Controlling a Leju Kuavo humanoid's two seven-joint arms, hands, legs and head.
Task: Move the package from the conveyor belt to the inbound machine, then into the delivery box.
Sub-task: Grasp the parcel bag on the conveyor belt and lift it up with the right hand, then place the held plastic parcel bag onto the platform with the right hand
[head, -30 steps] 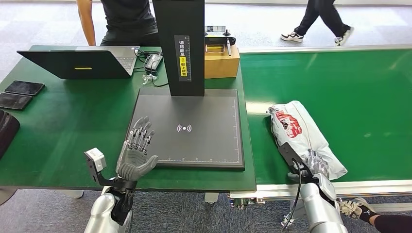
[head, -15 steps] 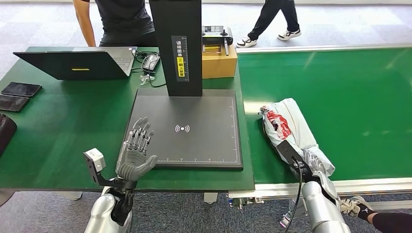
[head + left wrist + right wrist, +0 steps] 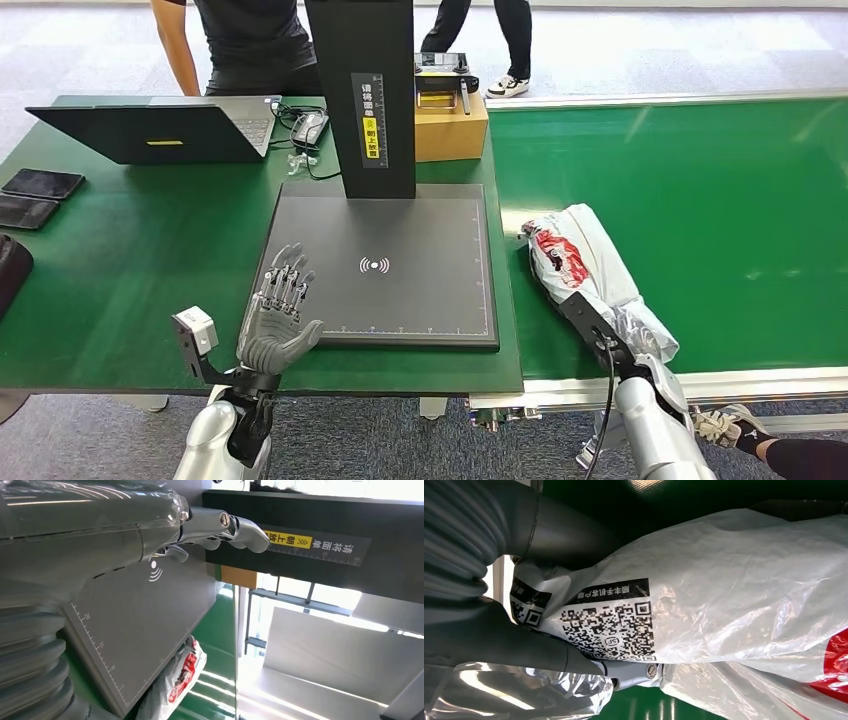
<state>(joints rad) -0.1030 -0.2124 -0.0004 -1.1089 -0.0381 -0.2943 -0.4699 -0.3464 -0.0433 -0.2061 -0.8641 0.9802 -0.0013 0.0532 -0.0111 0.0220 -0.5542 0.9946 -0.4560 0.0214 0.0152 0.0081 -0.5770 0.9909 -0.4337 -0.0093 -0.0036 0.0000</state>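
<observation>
Package [image 3: 585, 268] nearer the scanner plate [image 3: 385, 265], right hand [image 3: 640, 345] gripping; left hand [image 3: 280, 310] spread, green belt [image 3: 720, 190].

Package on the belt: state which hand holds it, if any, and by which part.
The right hand grips the white plastic package at its near end, by the QR label. The left hand holds nothing.

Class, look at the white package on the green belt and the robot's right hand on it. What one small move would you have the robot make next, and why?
Probably lift the package slightly and carry it toward the dark scanner plate. The right hand grips the near end of the bag, its fingers wrapped around the plastic, yet the bag lies on the belt just beside the plate. The left hand is open at the plate's near corner.
</observation>
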